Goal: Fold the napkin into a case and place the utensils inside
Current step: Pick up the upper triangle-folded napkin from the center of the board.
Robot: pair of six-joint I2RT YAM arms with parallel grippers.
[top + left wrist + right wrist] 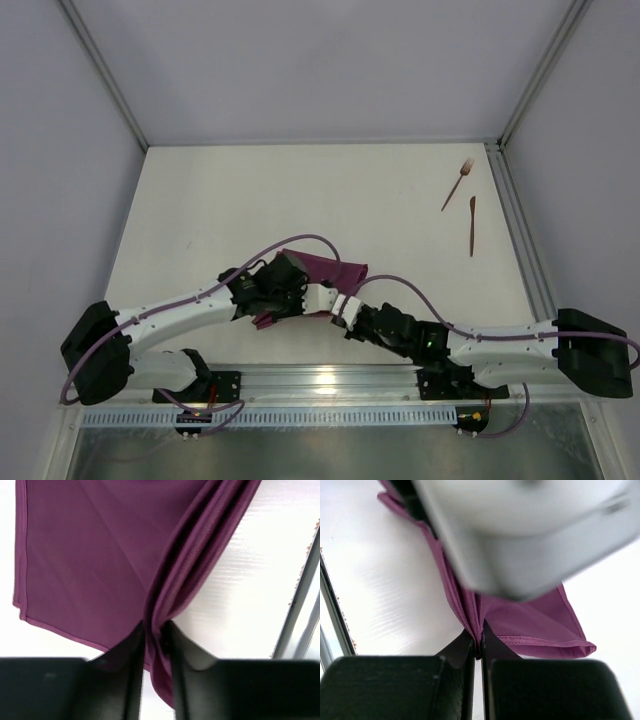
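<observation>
Napkin (325, 268): one, frame centre, bunched, near part hidden under both arms' wrists.
Left gripper (155, 630): opening around a napkin fold.
Right gripper (479, 641): pinching the napkin hem.
Utensils: one fork (458, 182), one knife (472, 226), upper right.

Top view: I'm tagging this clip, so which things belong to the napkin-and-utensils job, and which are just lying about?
Job in hand:
- napkin, between the left tool's fingers and pinched by the right tool
- fork, far right of the table
- knife, beside the fork, not touching it

Not part of the job:
- table
- metal frame rail
</observation>
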